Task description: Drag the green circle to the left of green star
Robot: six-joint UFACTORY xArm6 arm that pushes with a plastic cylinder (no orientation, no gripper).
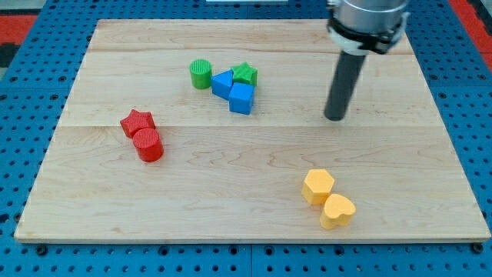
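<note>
The green circle (201,74), a short cylinder, stands in the upper middle of the wooden board (115,200). The green star (245,74) lies to its right, with a blue block (222,83) between them and a blue cube (241,98) just below the star. The star touches both blue blocks. The green circle stands just left of the first blue block. My tip (335,118) rests on the board well to the right of this cluster, apart from every block.
A red star (137,122) and a red cylinder (148,144) touch each other at the view's left. A yellow hexagon (317,186) and a yellow heart (337,211) touch at the lower right. Blue pegboard surrounds the board.
</note>
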